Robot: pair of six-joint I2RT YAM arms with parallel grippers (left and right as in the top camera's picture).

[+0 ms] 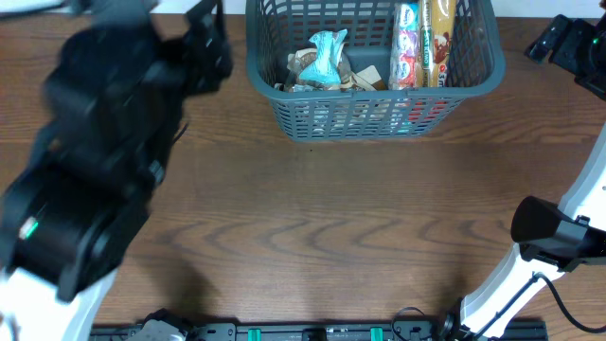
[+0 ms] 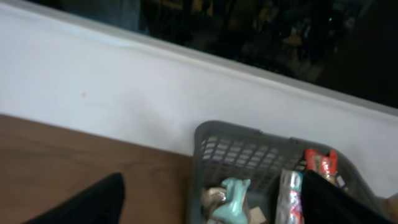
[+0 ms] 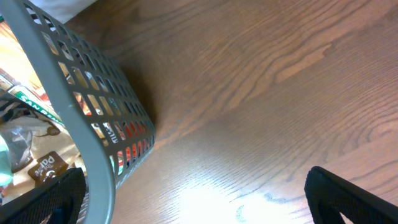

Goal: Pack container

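Left arm (image 1: 85, 180) nearest the overhead lens: a large black bulk, motion-blurred, covering the left side of the surface (image 1: 312, 227) from the near-left corner up toward the far edge. Surface is brown wood grain, bare across its middle and near edge. Container (image 1: 369, 118) sits against the far edge, a little right of centre; grey-blue, slotted lattice walls, thick rim, upright. Right arm (image 1: 582, 199) rises white from the near-right corner and runs up the right edge. Left end effector (image 1: 204, 38) hangs near the far edge, just left of the container and apart from it. On the left wrist view its fingers (image 2: 93, 202) stand wide apart with nothing between them, so it is open and empty. The container's left corner (image 2: 230, 149) shows ahead of it. Right end effector (image 1: 559, 43) is at the far-right corner, beside the container's right wall (image 3: 93, 124). It too is spread wide, fingers (image 3: 348, 193) at either lower corner of the right wrist view, holding nothing. Inside the container, a yellow packet (image 1: 437, 43) and a pink-and-white packet (image 1: 405, 43) lie side by side along the right half. A crumpled light-blue packet (image 1: 327, 52) sits in the left half. Brown and grey packets (image 1: 365, 80) lie low on the floor between them; their print is too small to read.
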